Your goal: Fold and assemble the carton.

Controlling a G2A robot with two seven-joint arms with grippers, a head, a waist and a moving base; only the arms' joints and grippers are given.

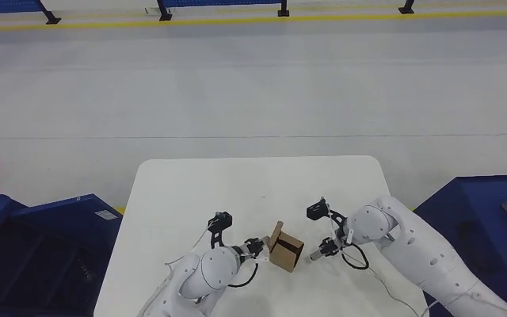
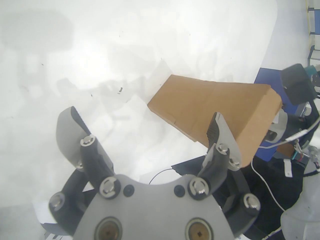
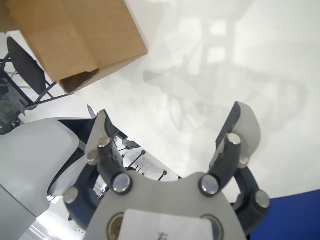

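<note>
The carton is sitting on the white tabletop between the two claws, a small brown box of matt, creased cardboard. The left claw is standing wide open, gripping nothing. The carton is lying just past one of its ribbed fingers, outside the gap, and whether finger and board are touching is hard to tell. The right claw is also gaping open and empty, with the carton lying ahead of it and off to one side, apart from its fingers. At the corner nearest that claw a seam is parting slightly, showing a dark hollow (nothing can be made out inside). From above, a flap is standing up on the carton's side facing the left claw.
</note>
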